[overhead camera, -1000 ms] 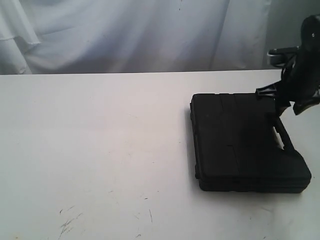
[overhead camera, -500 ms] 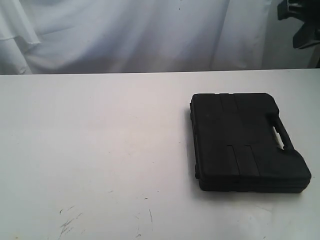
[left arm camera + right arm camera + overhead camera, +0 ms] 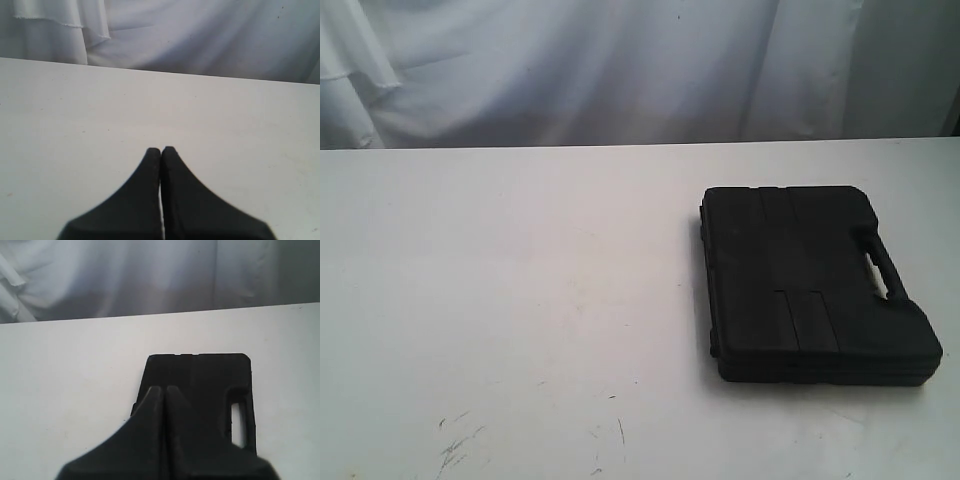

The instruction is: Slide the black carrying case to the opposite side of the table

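The black carrying case (image 3: 810, 283) lies flat on the right side of the white table (image 3: 520, 300), its handle (image 3: 882, 268) toward the right edge. No arm shows in the exterior view. In the right wrist view my right gripper (image 3: 164, 388) is shut with nothing in it, raised over the case (image 3: 210, 380), whose handle slot (image 3: 239, 424) shows beside the fingers. In the left wrist view my left gripper (image 3: 161, 149) is shut and empty over bare table (image 3: 225, 125); the case is out of that view.
A white cloth backdrop (image 3: 600, 70) hangs behind the table's far edge. Dark scratches (image 3: 455, 445) mark the tabletop near the front left.
The right arm, beside the case's far right corner a second ago, has lifted up and out of the exterior view. The case has stayed where it was.
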